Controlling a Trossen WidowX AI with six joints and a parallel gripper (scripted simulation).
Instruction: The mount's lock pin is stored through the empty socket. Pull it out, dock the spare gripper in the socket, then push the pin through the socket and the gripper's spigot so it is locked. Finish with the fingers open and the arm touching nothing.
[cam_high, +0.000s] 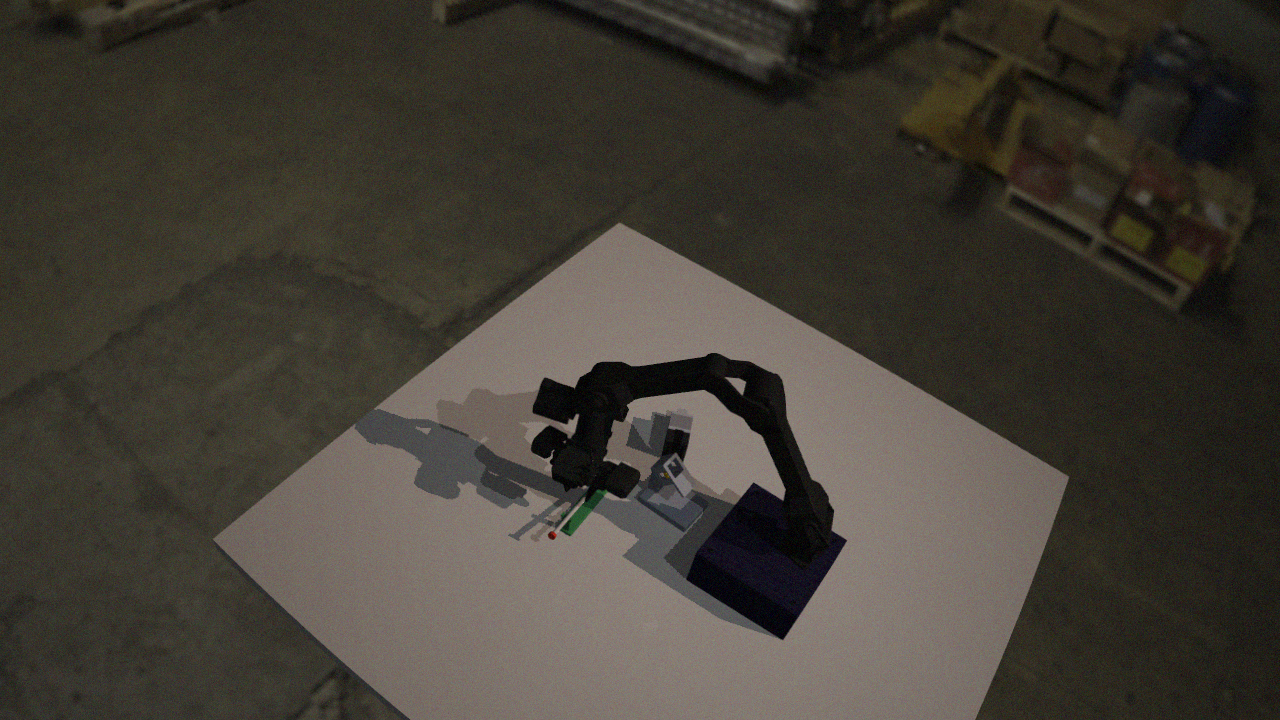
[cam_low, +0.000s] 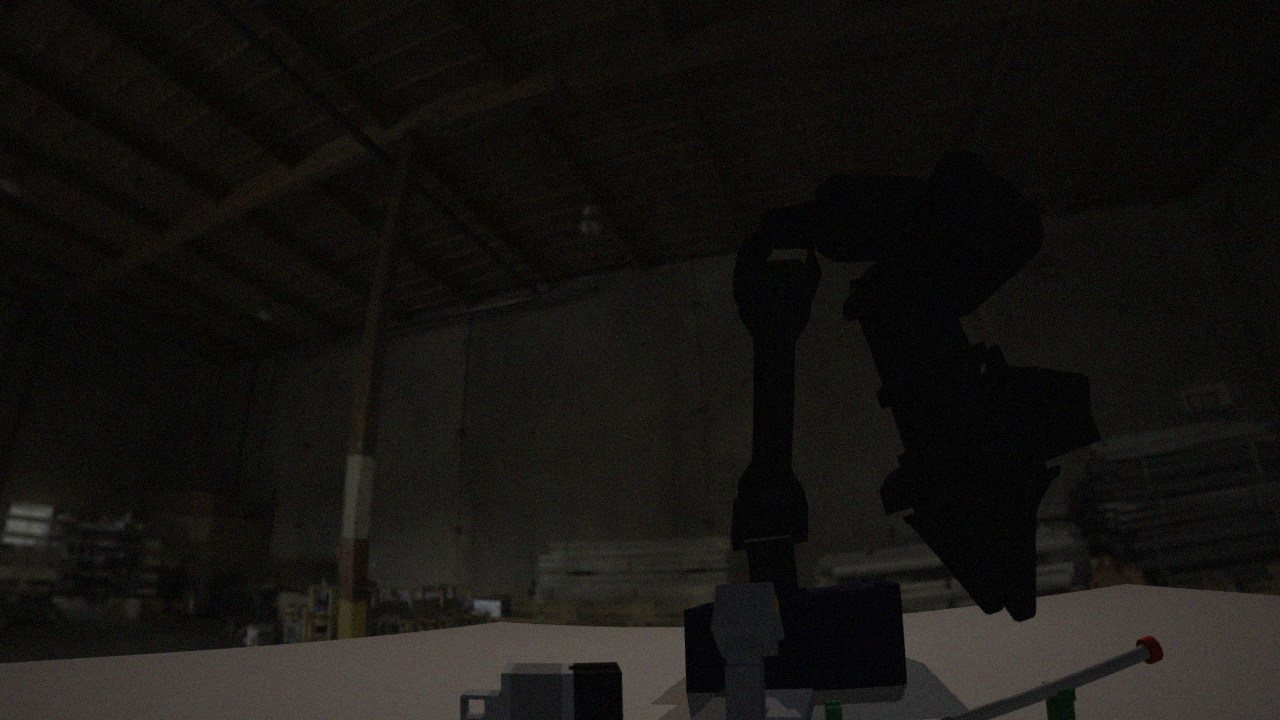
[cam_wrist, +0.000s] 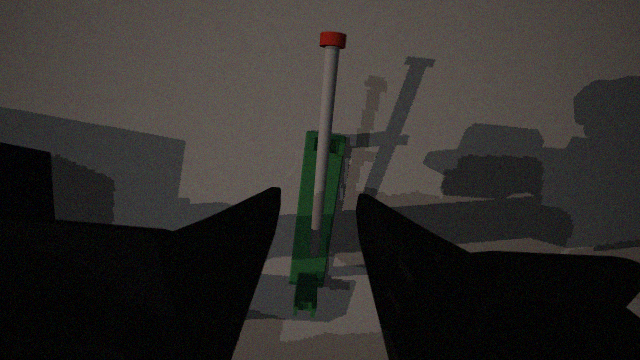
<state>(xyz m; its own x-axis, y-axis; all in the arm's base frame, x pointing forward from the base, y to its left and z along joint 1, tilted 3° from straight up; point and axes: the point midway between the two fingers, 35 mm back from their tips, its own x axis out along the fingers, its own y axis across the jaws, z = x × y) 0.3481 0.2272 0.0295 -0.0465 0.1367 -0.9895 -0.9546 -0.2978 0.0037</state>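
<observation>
Two jaws (cam_high: 597, 490) (cam_low: 1008, 616): partly spread, nothing pinched; tips above the pin, apart from it.
Lock pin (cam_high: 569, 517) (cam_low: 1065, 685) (cam_wrist: 325, 120): out of the socket, lying aslant on the green cradle (cam_high: 583, 514) (cam_low: 1060, 704) (cam_wrist: 306, 200), red head (cam_high: 552, 535) (cam_low: 1149, 650) (cam_wrist: 333, 40) raised and past the cradle's end.
Mount (cam_high: 673, 506) (cam_low: 745, 653): stands on the worktop (cam_high: 850, 429) (cam_low: 1190, 626) near the arm's base; no pin seen through it.
Spare gripper (cam_high: 677, 432) (cam_low: 559, 689): beside the mount, apparently undocked.
Step in hand (judged): either leaving the parked pin or lining up to regrip it; cannot tell which.
If leaving: rise straight with the gap kept, so neither tip drags the shaft off the cradle.
If regripping: centre the gap on the shaft, match its slant, close gently near the head.
Risk: a nudge on the raised head could roll or tip the pin.
</observation>
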